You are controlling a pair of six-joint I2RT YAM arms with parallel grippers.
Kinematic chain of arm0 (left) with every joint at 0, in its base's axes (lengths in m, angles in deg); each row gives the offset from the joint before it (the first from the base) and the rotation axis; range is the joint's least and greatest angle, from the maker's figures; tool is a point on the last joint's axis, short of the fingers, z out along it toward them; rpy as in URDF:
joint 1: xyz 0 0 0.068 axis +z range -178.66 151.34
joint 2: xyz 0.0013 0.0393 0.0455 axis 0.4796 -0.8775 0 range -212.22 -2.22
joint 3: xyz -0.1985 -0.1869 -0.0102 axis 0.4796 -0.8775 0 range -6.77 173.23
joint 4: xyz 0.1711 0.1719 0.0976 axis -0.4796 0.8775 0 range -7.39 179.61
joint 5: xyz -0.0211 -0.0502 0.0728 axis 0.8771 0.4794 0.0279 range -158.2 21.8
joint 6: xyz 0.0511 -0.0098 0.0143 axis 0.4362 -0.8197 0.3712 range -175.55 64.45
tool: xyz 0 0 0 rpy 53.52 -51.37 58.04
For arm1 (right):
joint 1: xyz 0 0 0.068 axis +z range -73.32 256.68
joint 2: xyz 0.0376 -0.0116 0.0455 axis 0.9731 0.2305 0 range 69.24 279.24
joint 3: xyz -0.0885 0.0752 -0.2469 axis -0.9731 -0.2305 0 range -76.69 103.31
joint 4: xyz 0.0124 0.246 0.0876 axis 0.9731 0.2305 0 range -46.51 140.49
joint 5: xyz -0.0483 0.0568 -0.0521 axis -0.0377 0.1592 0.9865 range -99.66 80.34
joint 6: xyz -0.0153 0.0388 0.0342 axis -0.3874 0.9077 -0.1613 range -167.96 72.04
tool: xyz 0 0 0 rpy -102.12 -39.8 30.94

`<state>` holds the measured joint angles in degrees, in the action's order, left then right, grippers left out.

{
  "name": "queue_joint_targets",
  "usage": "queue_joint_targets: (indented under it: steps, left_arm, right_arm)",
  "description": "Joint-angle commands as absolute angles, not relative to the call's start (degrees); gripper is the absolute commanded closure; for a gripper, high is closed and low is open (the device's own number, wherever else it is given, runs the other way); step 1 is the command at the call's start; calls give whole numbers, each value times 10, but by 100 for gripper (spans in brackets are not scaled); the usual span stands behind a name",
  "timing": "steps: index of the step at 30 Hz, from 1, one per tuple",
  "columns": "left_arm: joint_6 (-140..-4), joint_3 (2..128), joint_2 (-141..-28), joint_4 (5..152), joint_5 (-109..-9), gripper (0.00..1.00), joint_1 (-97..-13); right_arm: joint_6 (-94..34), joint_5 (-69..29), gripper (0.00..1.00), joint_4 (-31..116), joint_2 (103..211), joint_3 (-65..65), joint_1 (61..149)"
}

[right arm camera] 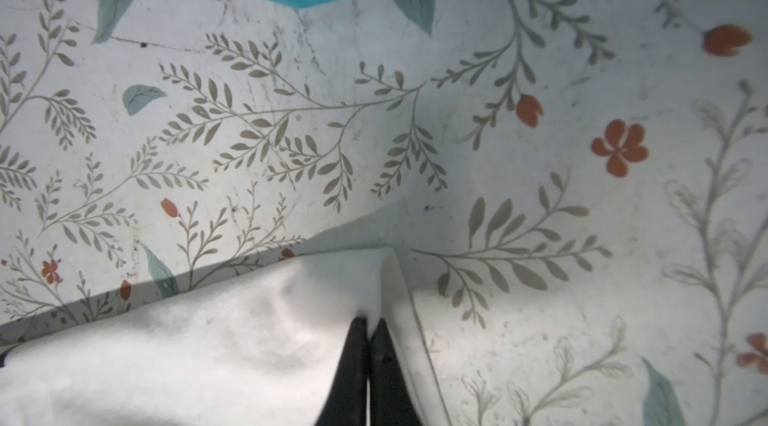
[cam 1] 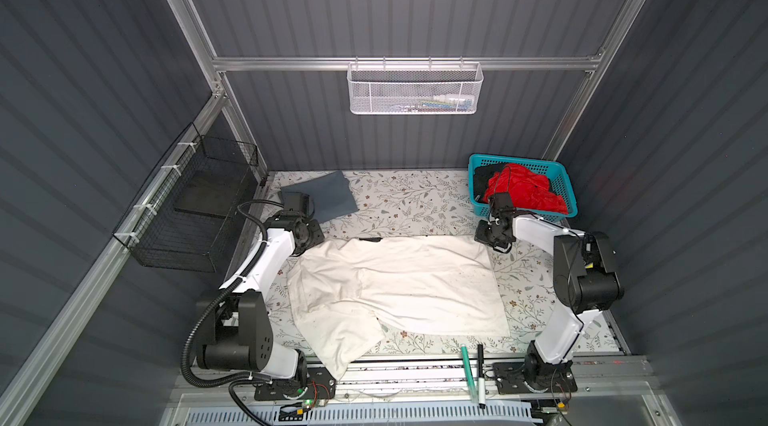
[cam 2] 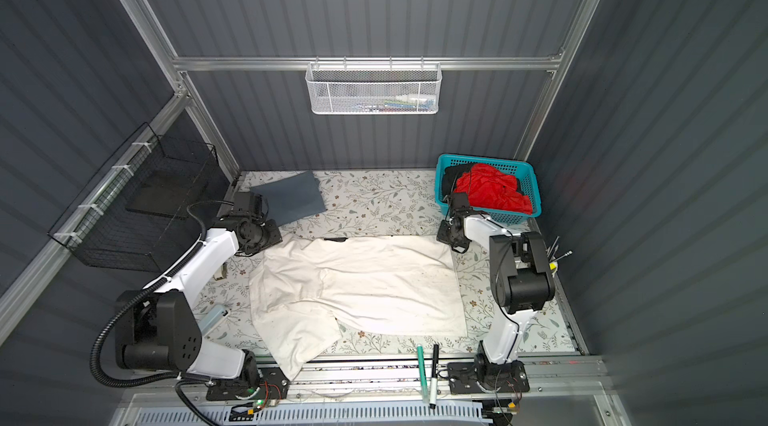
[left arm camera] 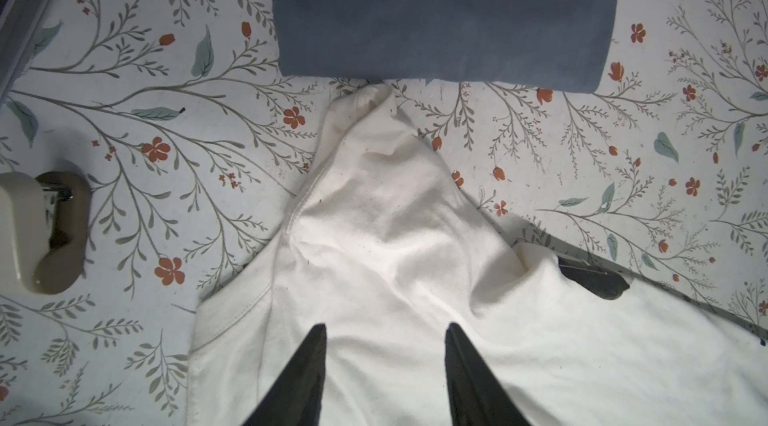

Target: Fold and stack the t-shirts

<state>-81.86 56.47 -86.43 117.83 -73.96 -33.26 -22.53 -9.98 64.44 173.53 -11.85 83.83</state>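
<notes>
Rumpled white shirt (cam 1: 395, 282) spread on floral bench (cam 1: 415, 199).
Right fingers (right arm camera: 353, 361) pinch its soft corner; left fingers (left arm camera: 303, 370), tapered black, apart over creased cloth.

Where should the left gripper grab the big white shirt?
Probably at the far left corner of the white shirt, on the sleeve pointing toward the grey shirt. Come straight down: the cloth humps up there, so the left gripper can straddle it with open jaws. The right gripper is shut on the far right corner, so that matches.
</notes>
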Motion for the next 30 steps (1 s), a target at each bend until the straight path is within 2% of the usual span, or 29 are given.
queue_joint_targets:
  steps: [1,10,20,25,30]
  left_arm:
    - [-812,559,-850,1196,-740,52,-331]
    - [-818,565,-855,1203,-800,52,-331]
    - [-791,596,-931,1146,-791,52,-323]
    - [-772,633,-1007,1101,-745,51,-314]
    - [-740,671,-1073,1042,-692,50,-314]
  right_arm:
    - [-229,-105,100,628,1705,-109,834]
    - [-229,-97,100,626,1688,-100,823]
    - [-252,-31,100,655,1739,-48,813]
    - [-261,18,100,699,1737,-33,812]
    - [-258,6,100,699,1734,-36,812]
